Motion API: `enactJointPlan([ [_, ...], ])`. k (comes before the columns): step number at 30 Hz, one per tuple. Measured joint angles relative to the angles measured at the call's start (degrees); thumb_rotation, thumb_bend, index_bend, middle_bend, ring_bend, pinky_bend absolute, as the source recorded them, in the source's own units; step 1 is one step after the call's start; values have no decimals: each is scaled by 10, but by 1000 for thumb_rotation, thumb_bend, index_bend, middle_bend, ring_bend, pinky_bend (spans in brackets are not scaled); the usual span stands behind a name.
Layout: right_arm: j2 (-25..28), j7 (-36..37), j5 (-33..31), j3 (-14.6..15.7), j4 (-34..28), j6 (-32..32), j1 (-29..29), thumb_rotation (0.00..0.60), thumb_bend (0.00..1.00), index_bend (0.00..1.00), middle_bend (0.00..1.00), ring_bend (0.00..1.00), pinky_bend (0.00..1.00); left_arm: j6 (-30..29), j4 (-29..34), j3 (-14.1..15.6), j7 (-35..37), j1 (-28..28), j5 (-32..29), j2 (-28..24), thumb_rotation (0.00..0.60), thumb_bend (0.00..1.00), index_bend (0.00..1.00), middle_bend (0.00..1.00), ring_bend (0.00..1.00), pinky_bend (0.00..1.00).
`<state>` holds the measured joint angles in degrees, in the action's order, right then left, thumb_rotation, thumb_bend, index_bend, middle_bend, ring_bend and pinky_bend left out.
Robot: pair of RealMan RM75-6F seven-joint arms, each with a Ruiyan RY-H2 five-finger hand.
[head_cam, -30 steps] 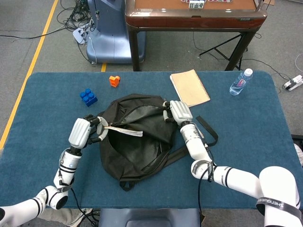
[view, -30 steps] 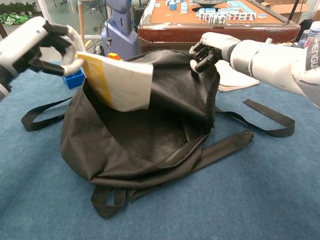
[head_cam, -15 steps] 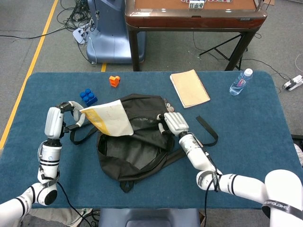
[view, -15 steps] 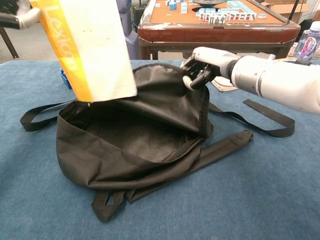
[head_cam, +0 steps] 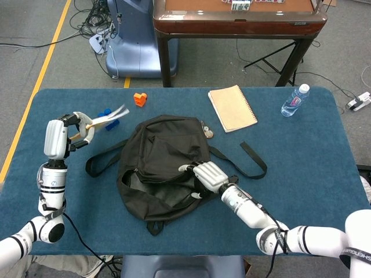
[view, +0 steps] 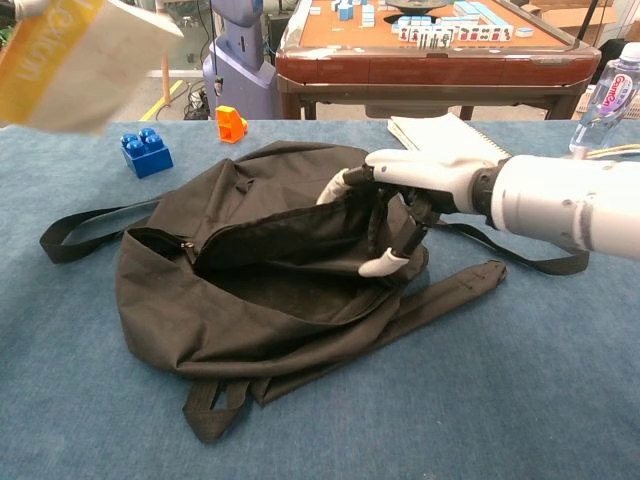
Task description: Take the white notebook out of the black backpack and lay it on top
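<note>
Head view: one white notebook (head_cam: 109, 114), held clear of the bag at the frame's left, above the counter (head_cam: 301, 168) and seen nearly edge-on. In the chest view it sits at the upper left corner, blurred, yellow band with lettering along one edge. One black backpack (head_cam: 159, 168) lies slumped at centre of the counter, zip opening gaping, straps trailing left and right.

Other items, counted: one blue block (head_cam: 105, 114) partly behind the notebook; one orange block (head_cam: 139, 99) above the bag; one tan spiral pad (head_cam: 232, 108) at upper centre-right; one water bottle (head_cam: 294, 101) at upper right.

Change vs 0.5 s ago: notebook has swung further left and up and tilted flatter. Bag has collapsed lower. Right hand has dropped from the bag's upper rim to its lower right side.

Left hand (head_cam: 68, 133): raised at left, forearm upright, fingers (head_cam: 81, 121) pinching the notebook's end. Right hand (head_cam: 206, 175): palm down on the backpack, fingers curled around a fold of black fabric near the opening.
</note>
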<state>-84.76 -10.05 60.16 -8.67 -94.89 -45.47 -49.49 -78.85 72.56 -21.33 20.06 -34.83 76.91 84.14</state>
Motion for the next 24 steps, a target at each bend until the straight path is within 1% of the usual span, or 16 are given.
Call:
enactJointPlan([
  [3,26,5,16,0,-27,-10,9,600,151,190,241,176,200,8,-18,7,-22,-8,1,11,600,547,745,781,659,495],
  [8,67,13,31,-6,-57,-32,22,600,151,190,243,176,200,36,-36,32,-58,-22,10,36,600,547,741,781,659,495],
  [12,95,13,32,-13,-72,-46,29,600,151,190,244,176,200,65,-25,52,-76,-28,13,40,600,546,718,781,649,495],
  [15,112,11,30,-19,-80,-57,34,600,151,190,245,177,200,90,-1,66,-93,-31,13,37,600,536,689,762,633,495],
  [17,123,11,29,-23,-84,-67,39,600,151,190,246,176,200,110,20,75,-106,-33,13,28,600,449,641,727,606,495],
  [18,127,11,28,-25,-86,-71,41,600,151,190,246,176,200,119,30,79,-111,-34,11,23,600,367,600,701,582,495],
  [19,133,11,28,-27,-87,-77,44,600,151,190,246,176,200,132,45,83,-119,-35,9,16,599,281,537,664,551,494],
  [20,138,11,28,-28,-89,-81,46,600,151,190,247,176,200,141,57,86,-125,-36,6,9,585,246,497,639,532,489],
  [21,143,11,28,-29,-90,-85,49,600,151,190,247,176,200,151,70,89,-131,-37,3,2,527,209,435,598,502,474],
  [22,149,11,28,-30,-92,-89,52,600,151,190,248,176,200,164,88,92,-139,-38,-3,-8,423,184,373,550,467,455],
  [23,154,11,28,-30,-93,-91,55,600,151,190,248,177,200,173,102,93,-145,-38,-8,-17,349,174,343,525,450,446],
  [24,160,11,27,-30,-94,-93,58,600,151,190,248,177,200,182,115,95,-150,-39,-14,-26,241,165,308,493,428,434],
])
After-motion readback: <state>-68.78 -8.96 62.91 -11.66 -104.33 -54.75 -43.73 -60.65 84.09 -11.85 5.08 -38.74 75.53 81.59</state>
